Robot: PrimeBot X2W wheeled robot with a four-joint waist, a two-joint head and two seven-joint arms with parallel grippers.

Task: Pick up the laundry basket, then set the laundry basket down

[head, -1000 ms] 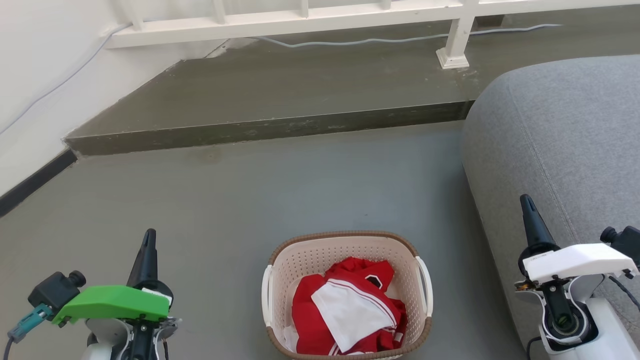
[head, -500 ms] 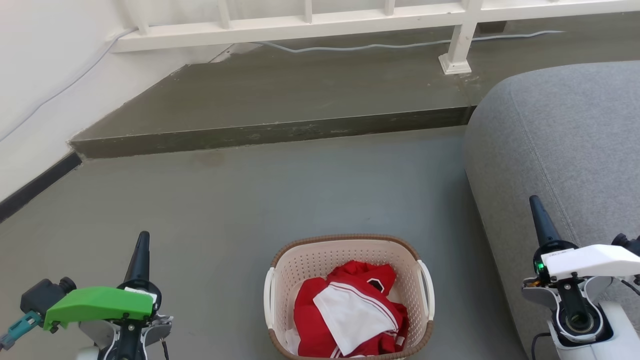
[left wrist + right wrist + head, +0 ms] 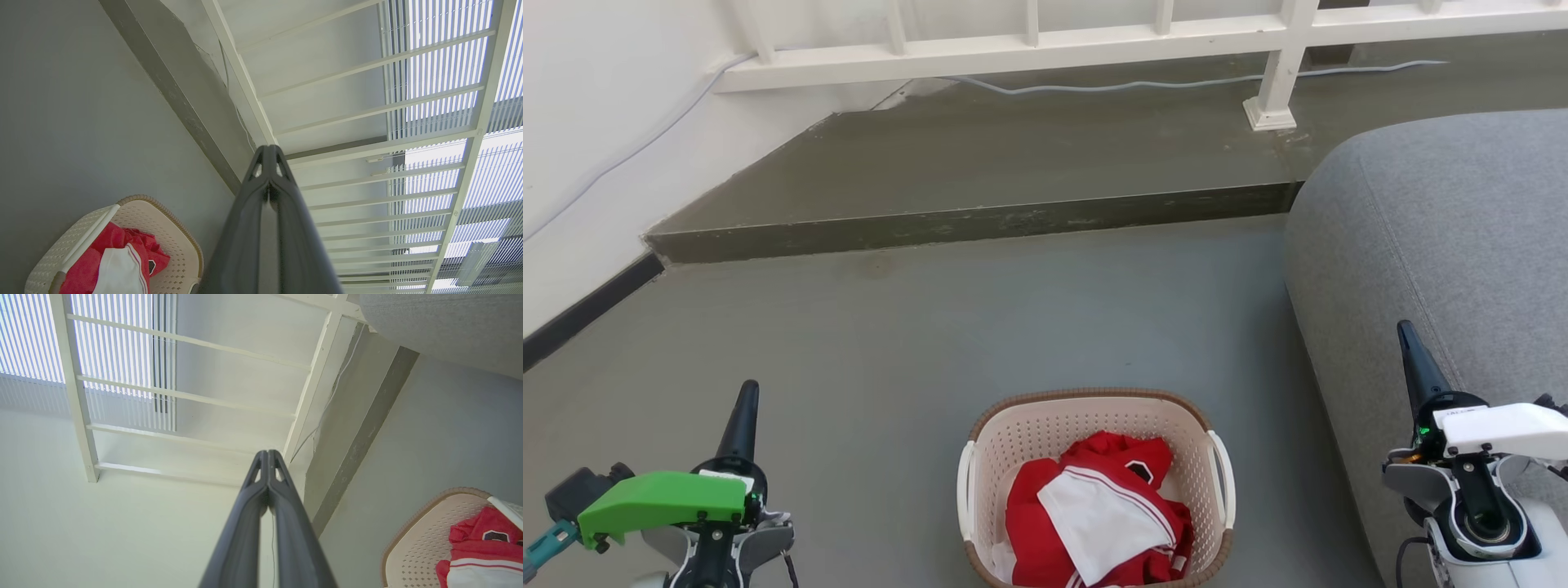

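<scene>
Left wrist view has the left pincer [image 3: 269, 152] with its two dark fingers pressed flat together and nothing between them. The right pincer [image 3: 267, 456] is closed the same way and empty. Both hang above the floor [image 3: 915, 327], one to each side of the laundry basket [image 3: 1086, 395] and well apart from it. The basket stands on the floor between them, near the grey sofa [image 3: 1437, 229] on its right, with red and white clothes [image 3: 1094, 514] bunched in its bottom.

It looks light: thin perforated plastic and only a small heap of soft cloth. The walls would likely flex if squeezed, and the smooth plastic may slip. The firm places to take hold are the two white side handles, the left handle [image 3: 965, 490] and the right handle [image 3: 1226, 482]. A grip on both at once, one pincer each, should keep the basket level, though both pincers would first need to open.
</scene>
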